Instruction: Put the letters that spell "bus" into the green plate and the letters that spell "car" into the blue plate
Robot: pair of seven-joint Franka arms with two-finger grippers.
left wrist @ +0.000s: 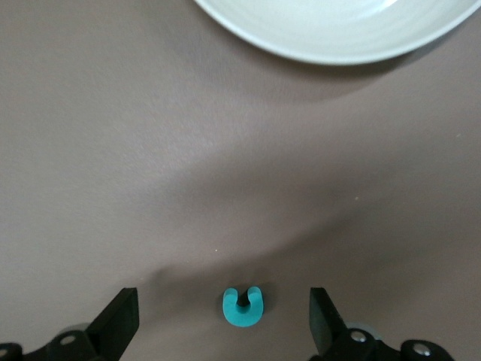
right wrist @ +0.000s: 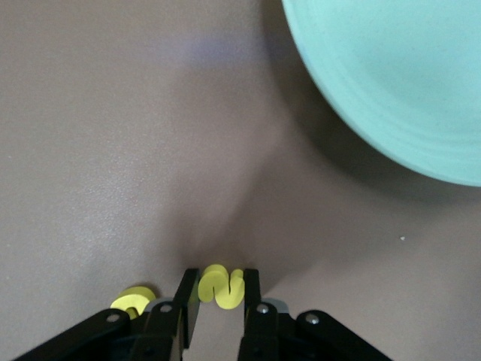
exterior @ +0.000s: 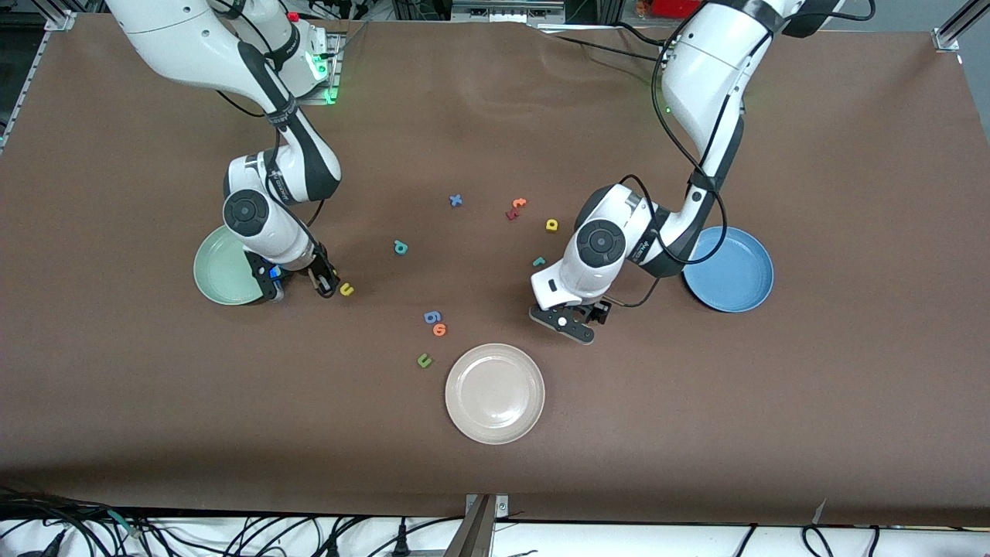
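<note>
My right gripper (exterior: 321, 282) (right wrist: 219, 282) is shut on the yellow s (right wrist: 221, 286), low at the table beside the green plate (exterior: 220, 271) (right wrist: 406, 90). The yellow u (exterior: 346, 289) (right wrist: 133, 299) lies right next to it. My left gripper (exterior: 572, 323) (left wrist: 223, 301) is open over the teal c (left wrist: 243, 307), which lies on the table between its fingers, untouched. The teal b (exterior: 400, 247) lies mid-table. The teal r (exterior: 539, 261) and yellow a (exterior: 551, 225) lie near the left arm's wrist. The blue plate (exterior: 731, 271) sits toward the left arm's end.
A cream-white plate (exterior: 495, 393) (left wrist: 338, 30) sits nearer the front camera. Loose letters: a blue x (exterior: 455, 200), an orange t (exterior: 518, 203), a dark red one (exterior: 511, 214), a blue g-like one (exterior: 431, 316), an orange one (exterior: 439, 329), a dark green u (exterior: 424, 360).
</note>
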